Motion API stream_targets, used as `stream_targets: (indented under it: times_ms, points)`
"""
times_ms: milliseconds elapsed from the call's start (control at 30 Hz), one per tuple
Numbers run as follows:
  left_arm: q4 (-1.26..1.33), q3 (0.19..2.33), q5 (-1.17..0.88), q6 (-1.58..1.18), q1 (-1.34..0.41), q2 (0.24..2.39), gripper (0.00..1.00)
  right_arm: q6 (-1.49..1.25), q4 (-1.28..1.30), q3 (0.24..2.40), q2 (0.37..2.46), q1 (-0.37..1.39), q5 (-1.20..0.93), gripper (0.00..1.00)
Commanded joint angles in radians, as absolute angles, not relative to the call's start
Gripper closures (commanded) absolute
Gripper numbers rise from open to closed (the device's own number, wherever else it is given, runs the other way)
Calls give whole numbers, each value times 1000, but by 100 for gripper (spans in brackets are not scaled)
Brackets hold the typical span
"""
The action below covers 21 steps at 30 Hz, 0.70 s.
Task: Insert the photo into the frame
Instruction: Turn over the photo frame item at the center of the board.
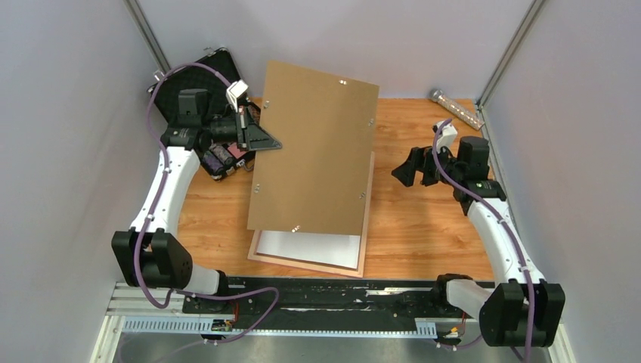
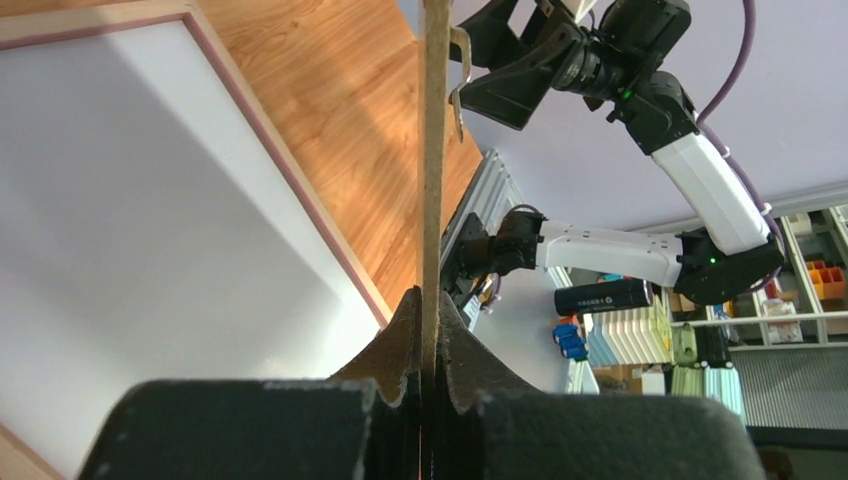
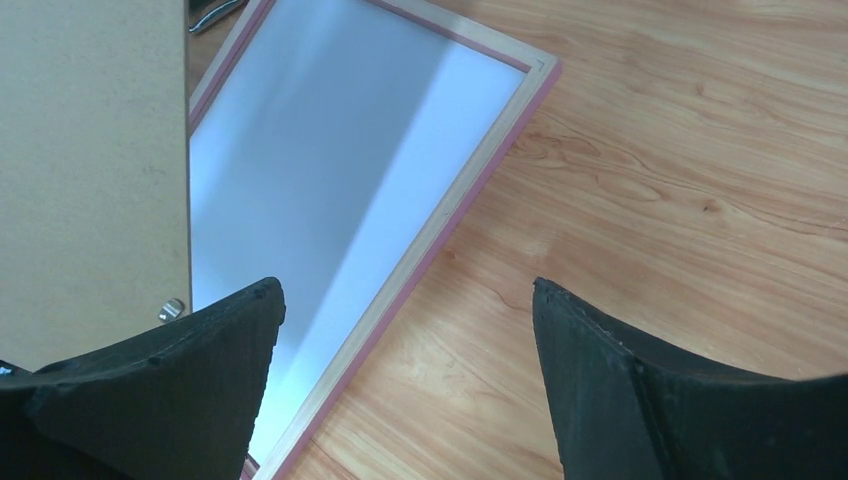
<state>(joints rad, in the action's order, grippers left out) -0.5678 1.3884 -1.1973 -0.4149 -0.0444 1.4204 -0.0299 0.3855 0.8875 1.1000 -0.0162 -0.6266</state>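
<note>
Lying flat, frame (image 3: 448, 218) long axis near-to-far; left claw (image 2: 428, 312) clamping raised backing board (image 1: 314, 151), right claw (image 3: 405, 292) agape.

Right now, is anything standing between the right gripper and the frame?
Nothing visible: only tabletop lies between the open right gripper and the frame. From above, though, the brown backing board, pinched by the left gripper, hangs tilted over most of the frame.
</note>
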Motion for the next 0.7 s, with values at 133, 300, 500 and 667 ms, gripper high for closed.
stream_targets:
  times_ms: [133, 300, 500, 667]
  points:
    - [-555, 1370, -1308, -400, -5, 1343, 100, -101, 224, 840, 1140, 90, -485, 12]
    - [-714, 1417, -1324, -274, 55, 1356, 100, -111, 199, 848, 1212, 140, -400, 14]
    - [-1046, 1515, -1283, 35, 96, 1392, 100, -132, 192, 898, 1372, 160, -348, 22]
    - [-1068, 1493, -1258, 77, 109, 1377, 100, -139, 193, 946, 1516, 193, -330, 29]
